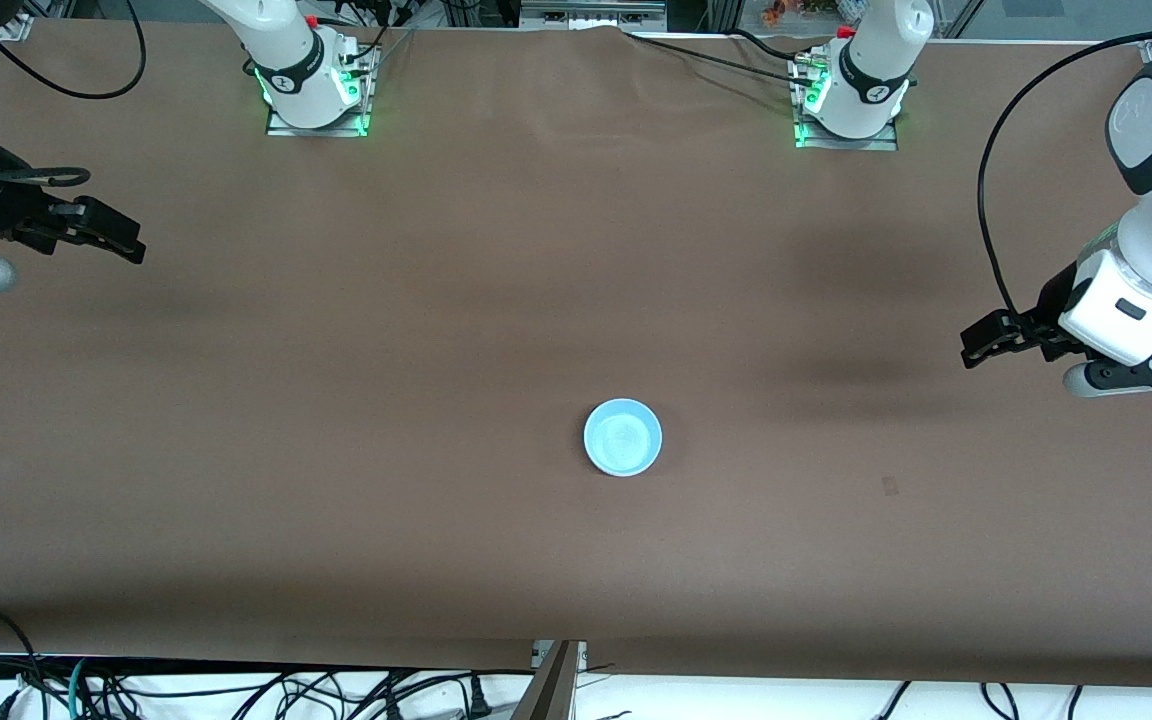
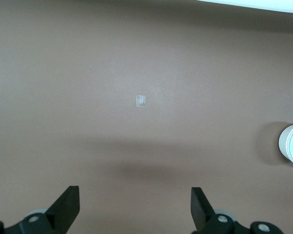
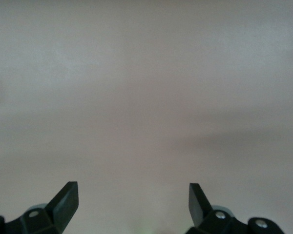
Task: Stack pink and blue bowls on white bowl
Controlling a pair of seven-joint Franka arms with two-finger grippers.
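A light blue bowl point(image 1: 622, 437) stands upright on the brown table point(image 1: 436, 350), about midway between the two ends and toward the front camera. At the edge of the left wrist view the same spot shows a round white wall point(image 2: 292, 144) with a pale blue rim, like a white bowl under the blue one. No pink bowl shows in any view. My left gripper point(image 1: 976, 345) point(image 2: 135, 192) hangs open and empty over the left arm's end of the table. My right gripper point(image 1: 131, 245) point(image 3: 133, 189) hangs open and empty over the right arm's end.
A small piece of clear tape point(image 2: 141, 100) point(image 1: 890, 486) lies flat on the table between the bowl and the left gripper. The two arm bases point(image 1: 316, 95) point(image 1: 851, 105) stand along the edge farthest from the front camera. Cables point(image 1: 236, 690) hang below the near edge.
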